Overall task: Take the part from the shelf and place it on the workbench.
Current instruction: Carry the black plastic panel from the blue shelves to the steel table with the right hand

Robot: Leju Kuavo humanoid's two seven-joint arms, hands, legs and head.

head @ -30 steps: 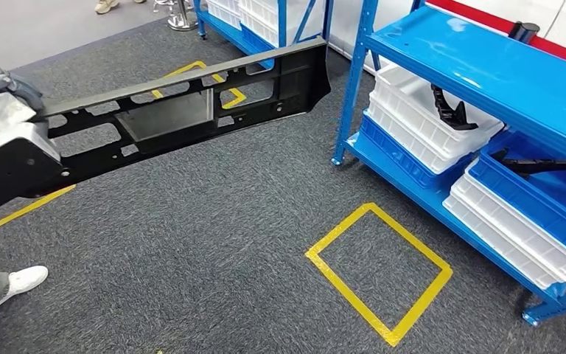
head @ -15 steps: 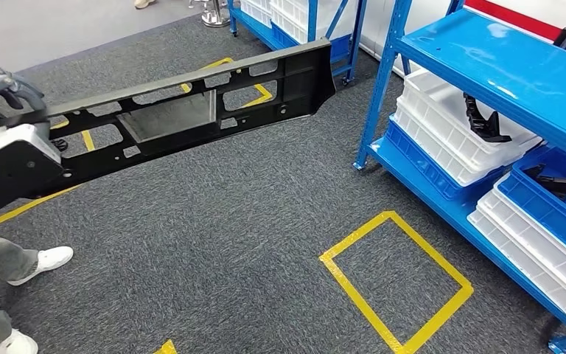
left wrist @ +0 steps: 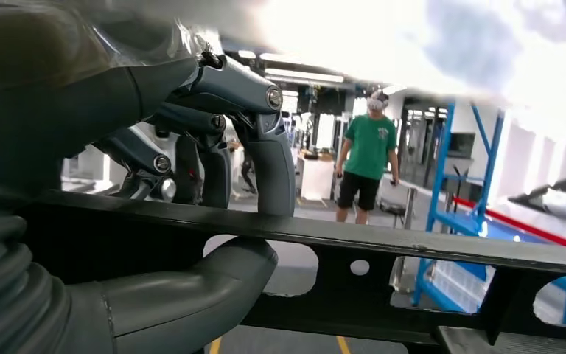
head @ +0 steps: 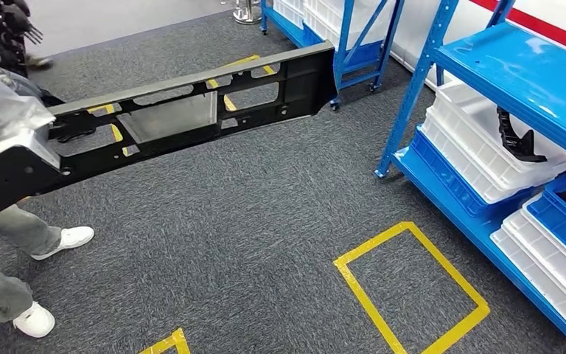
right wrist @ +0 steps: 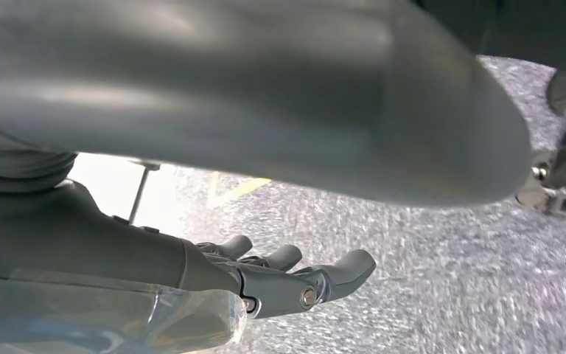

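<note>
Here my left hand (left wrist: pixel 191 184) grips the long black part (head: pixel 184 118) by its near end, thumb under, fingers over, holding it above the carpet. My right hand (right wrist: pixel 295 276) hangs empty, fingers apart. Beyond stands the blue shelf (head: pixel 516 81).

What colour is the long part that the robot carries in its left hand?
Black. The part shows best in the head view, held by the left hand.

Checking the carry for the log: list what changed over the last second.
The whole view swung: the blue metal shelf, white plastic bins and yellow tape square slid right, so the camera turned. A person's legs came further into view. The left robot hand still grips the long black perforated panel.
</note>
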